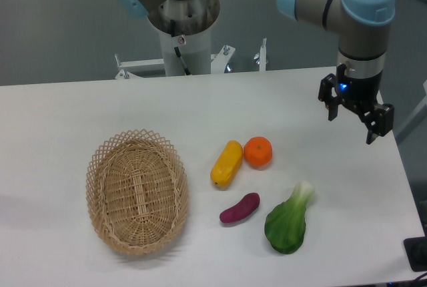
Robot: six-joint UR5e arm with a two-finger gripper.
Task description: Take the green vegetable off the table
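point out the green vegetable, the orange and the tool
green vegetable [287, 223], fixed camera, on the dark leaf
orange [258, 151], fixed camera, on its middle
tool [353, 115], fixed camera, midway between the fingertips

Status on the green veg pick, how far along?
Nothing done yet: the dark green leafy vegetable with a pale stalk lies untouched on the white table. In hand: the black two-finger gripper hangs up and to the right of it, jaws open and empty. Left: descend, grasp, lift.
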